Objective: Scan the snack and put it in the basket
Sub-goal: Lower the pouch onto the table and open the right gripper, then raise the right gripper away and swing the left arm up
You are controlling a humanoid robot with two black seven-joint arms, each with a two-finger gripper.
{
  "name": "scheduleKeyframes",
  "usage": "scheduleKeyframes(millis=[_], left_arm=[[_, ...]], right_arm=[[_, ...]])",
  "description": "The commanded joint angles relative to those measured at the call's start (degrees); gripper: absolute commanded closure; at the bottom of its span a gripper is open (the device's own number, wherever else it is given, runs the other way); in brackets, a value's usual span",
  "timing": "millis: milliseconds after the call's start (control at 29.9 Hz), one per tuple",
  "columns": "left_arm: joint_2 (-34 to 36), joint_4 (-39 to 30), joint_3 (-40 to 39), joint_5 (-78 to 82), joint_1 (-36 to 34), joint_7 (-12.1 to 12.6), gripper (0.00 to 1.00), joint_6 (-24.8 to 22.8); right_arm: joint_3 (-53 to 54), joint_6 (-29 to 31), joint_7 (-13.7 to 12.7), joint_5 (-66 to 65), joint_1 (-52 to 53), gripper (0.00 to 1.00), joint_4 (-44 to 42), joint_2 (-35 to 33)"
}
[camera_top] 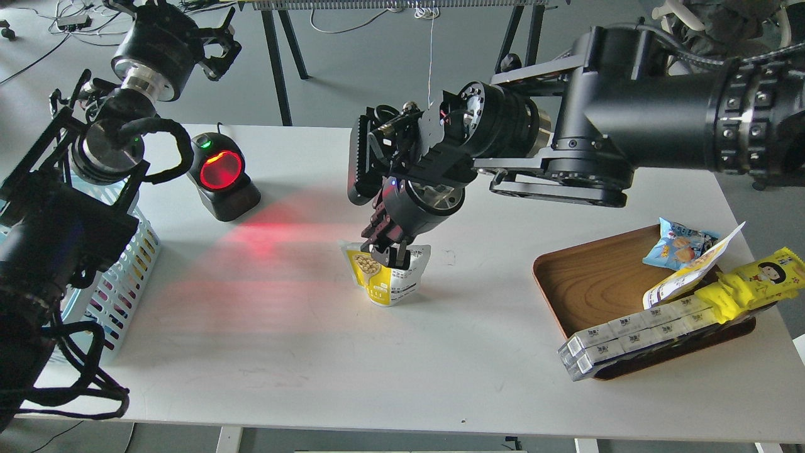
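The right gripper [391, 251] is partly open at the top edge of the snack pouch [385, 274], which stands on the white table [302, 340] directly beneath the jaws. The red-lit scanner [221, 176] sits up-left of them, the blue basket [129, 270] far left; the left gripper's [217, 47] jaws are open.

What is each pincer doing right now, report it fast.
Left pincer: raised beyond the table's far edge, holding nothing; fully open.
Right pincer: partly open at the small yellow-and-white stand-up pouch.

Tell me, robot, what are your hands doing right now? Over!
Right hand partly open at snack pouch, upright on table. Left hand raised, fully open. Scanner glowing red, path clear. Basket at left.
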Motion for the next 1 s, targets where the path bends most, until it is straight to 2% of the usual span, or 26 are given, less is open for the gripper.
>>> scheduleKeyframes(millis=[0, 167, 234, 268, 301, 368, 603, 703, 971], left_arm=[[0.1, 0.0, 0.1, 0.0, -0.1, 0.1, 0.00, 0.1], [0.2, -0.1, 0.1, -0.1, -0.1, 0.2, 0.00, 0.1], [0.5, -0.2, 0.2, -0.1, 0.0, 0.2, 0.00, 0.1], [0.7, -0.3, 0.2, -0.1, -0.1, 0.2, 0.00, 0.2], [0.8, -0.4, 0.3, -0.1, -0.1, 0.3, 0.00, 0.2], [0.9, -0.5, 0.4, -0.1, -0.1, 0.5, 0.00, 0.3], [1.1, -0.9, 4.7, 0.3, -1.0, 0.8, 0.00, 0.0], [3.5, -1.6, 6.1, 0.4, -1.7, 1.1, 0.00, -0.6], [14.7, -14.8, 15.8, 11.5, -4.2, 0.7, 0.01, -2.4]], right_arm=[[0.0, 1.6, 0.0, 2.3, 3.9, 0.56, 3.4, -1.6], [0.6, 5.8, 0.0, 6.1, 9.2, 0.55, 9.5, -7.3], [0.9, 5.7, 0.0, 8.1, 11.2, 0.51, 11.0, -10.4], [1.1, 5.7, 0.0, 8.7, 11.8, 0.45, 11.6, -11.9], [1.6, 5.7, 0.0, 9.5, 11.9, 0.33, 12.3, -14.0], [2.7, 6.1, 0.0, 11.6, 12.0, 0.01, 13.1, -18.2], [5.2, 6.1, 0.0, 25.6, 8.7, 0.01, 14.4, -34.9], [8.7, 6.1, 0.0, 32.3, 6.3, 0.01, 14.4, -41.1], [16.5, 5.2, 0.0, 49.7, -5.1, 0.01, 13.0, -55.3]])
